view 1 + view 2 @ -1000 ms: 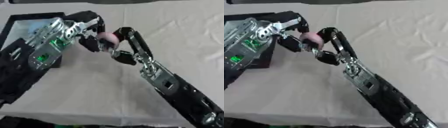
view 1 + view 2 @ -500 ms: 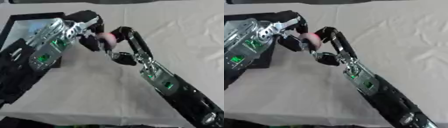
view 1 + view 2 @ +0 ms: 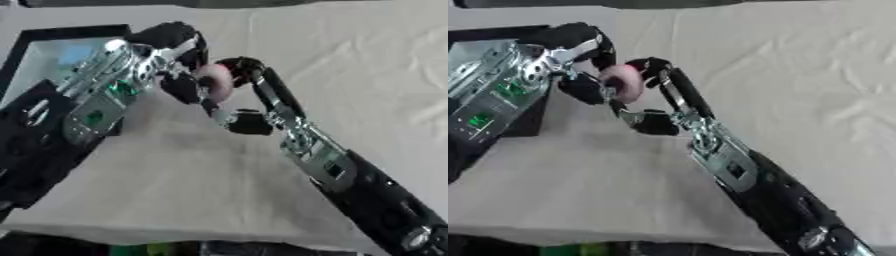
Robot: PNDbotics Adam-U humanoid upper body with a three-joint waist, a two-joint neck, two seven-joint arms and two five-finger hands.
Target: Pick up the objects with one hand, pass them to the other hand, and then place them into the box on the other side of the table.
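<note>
A small pink rounded object point(image 3: 215, 80) hangs in the air between my two hands, just right of the black box point(image 3: 70, 31). My left hand point(image 3: 179, 47) comes in from the left, its dark fingers curled round the object's left side. My right hand point(image 3: 243, 66) reaches up from the lower right and curls its fingers over the object's top and right side. Both hands touch the object, and much of it is hidden by fingers. The box has a pale inside and lies at the table's far left, partly behind my left arm.
White creased cloth point(image 3: 350, 65) covers the table. My right forearm point(image 3: 324, 160) slants across the middle toward the lower right. My left arm point(image 3: 79, 110) covers the box's near side. The table's front edge point(image 3: 175, 235) runs along the bottom.
Both hands stay together round the pink object. The right hand's fingers have opened wider.
</note>
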